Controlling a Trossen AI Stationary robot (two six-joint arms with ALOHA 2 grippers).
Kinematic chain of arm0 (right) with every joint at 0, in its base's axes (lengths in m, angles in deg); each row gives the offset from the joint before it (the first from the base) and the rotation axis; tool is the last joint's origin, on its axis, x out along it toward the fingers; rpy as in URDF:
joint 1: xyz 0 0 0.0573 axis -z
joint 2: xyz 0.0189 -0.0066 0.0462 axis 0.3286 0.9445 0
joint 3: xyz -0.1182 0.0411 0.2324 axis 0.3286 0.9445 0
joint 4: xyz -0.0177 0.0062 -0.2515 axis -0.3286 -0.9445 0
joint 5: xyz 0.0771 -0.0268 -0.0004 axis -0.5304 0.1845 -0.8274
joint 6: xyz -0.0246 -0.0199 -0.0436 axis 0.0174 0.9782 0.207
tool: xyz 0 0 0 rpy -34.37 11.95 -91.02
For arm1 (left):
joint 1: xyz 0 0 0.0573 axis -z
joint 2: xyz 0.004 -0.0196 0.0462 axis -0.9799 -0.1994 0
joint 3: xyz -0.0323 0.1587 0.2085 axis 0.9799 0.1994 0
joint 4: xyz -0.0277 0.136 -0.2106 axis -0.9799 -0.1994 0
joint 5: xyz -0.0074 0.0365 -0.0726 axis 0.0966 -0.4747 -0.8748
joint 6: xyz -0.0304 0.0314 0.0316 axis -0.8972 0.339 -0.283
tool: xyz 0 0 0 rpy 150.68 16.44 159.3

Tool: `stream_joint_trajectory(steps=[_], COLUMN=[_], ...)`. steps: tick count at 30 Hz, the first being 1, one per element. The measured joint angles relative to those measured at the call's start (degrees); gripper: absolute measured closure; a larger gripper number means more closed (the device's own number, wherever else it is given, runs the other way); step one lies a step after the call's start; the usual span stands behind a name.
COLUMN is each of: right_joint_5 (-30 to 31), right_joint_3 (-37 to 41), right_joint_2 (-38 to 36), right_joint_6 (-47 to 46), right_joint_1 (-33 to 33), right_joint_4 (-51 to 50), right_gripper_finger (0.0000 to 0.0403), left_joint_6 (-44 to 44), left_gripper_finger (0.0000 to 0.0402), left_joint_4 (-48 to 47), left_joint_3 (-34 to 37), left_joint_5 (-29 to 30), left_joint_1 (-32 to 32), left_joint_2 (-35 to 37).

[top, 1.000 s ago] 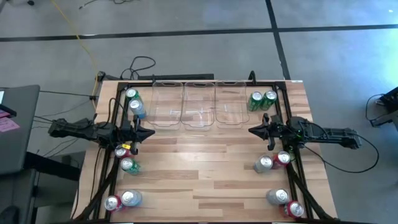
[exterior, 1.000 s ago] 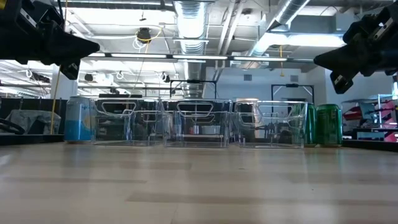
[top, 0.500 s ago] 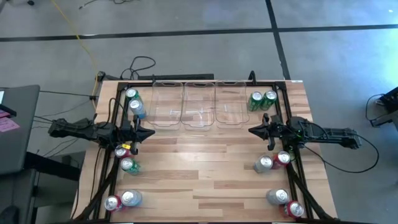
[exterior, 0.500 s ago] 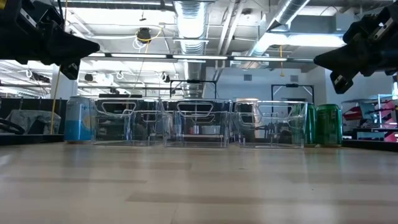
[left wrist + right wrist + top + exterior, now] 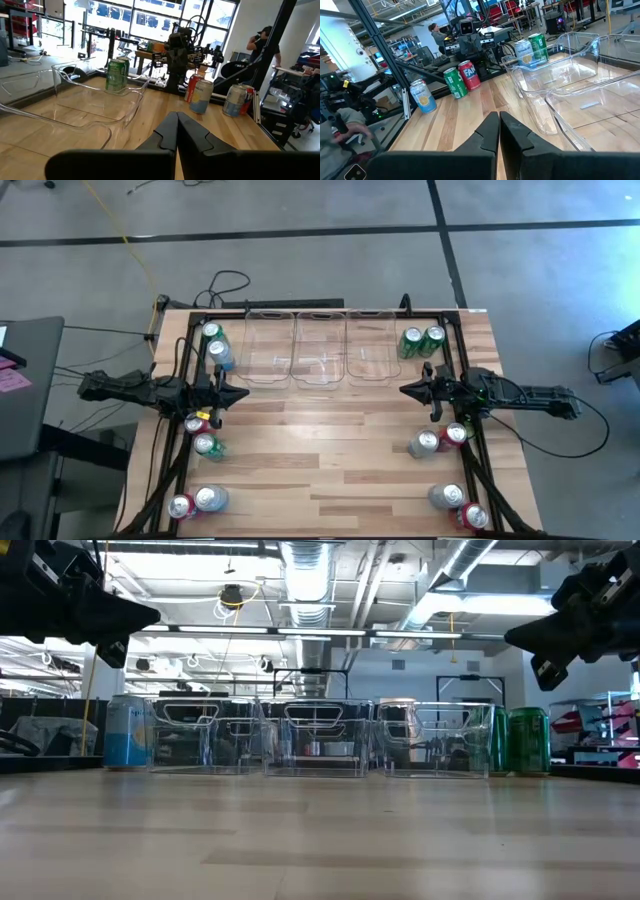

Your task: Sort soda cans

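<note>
Soda cans stand upright in pairs along both side edges of the wooden table: a green and a blue can (image 5: 215, 343) at far left, a red and a green can (image 5: 201, 434) at mid left, two green cans (image 5: 422, 340) at far right, and a silver-blue and a red can (image 5: 438, 439) at mid right. More pairs stand at near left (image 5: 197, 502) and near right (image 5: 458, 506). My left gripper (image 5: 245, 393) and my right gripper (image 5: 402, 390) are both shut on nothing. They hang level above the table and point at each other across its middle.
Three clear plastic bins (image 5: 320, 350) stand side by side at the table's far middle. A black frame (image 5: 470, 470) runs along the table's edges. The wood between the arms is bare. A person (image 5: 260, 42) shows in the room beyond the table.
</note>
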Motion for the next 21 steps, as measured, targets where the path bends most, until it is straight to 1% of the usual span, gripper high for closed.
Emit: stream_joint_trajectory(steps=[6,10,13,15,21], right_joint_5=[0.00,0.02,0.00,0.00,0.02], right_joint_3=[0.00,0.02,0.15,0.19,0.19], right_joint_2=[0.00,0.00,0.00,0.00,0.00], right_joint_6=[0.40,9.11,11.29,9.59,-1.46], right_joint_1=[-0.01,0.01,-0.01,0.01,0.01], right_joint_4=[0.01,0.48,1.96,3.66,12.07], right_gripper_finger=[0.0369,0.0369,0.0369,0.0369,0.0369], left_joint_6=[-0.02,-1.72,-1.79,-1.81,-3.39], left_gripper_finger=[0.0401,0.0401,0.0401,0.0401,0.0401], left_joint_4=[0.01,1.64,1.41,1.40,1.45], left_joint_3=[0.00,0.01,-0.01,0.00,0.01], left_joint_5=[-0.01,-0.01,-0.01,0.01,0.01], left_joint_1=[0.01,0.00,0.00,0.02,0.02], left_joint_2=[0.00,-0.01,-0.01,0.01,-0.01])
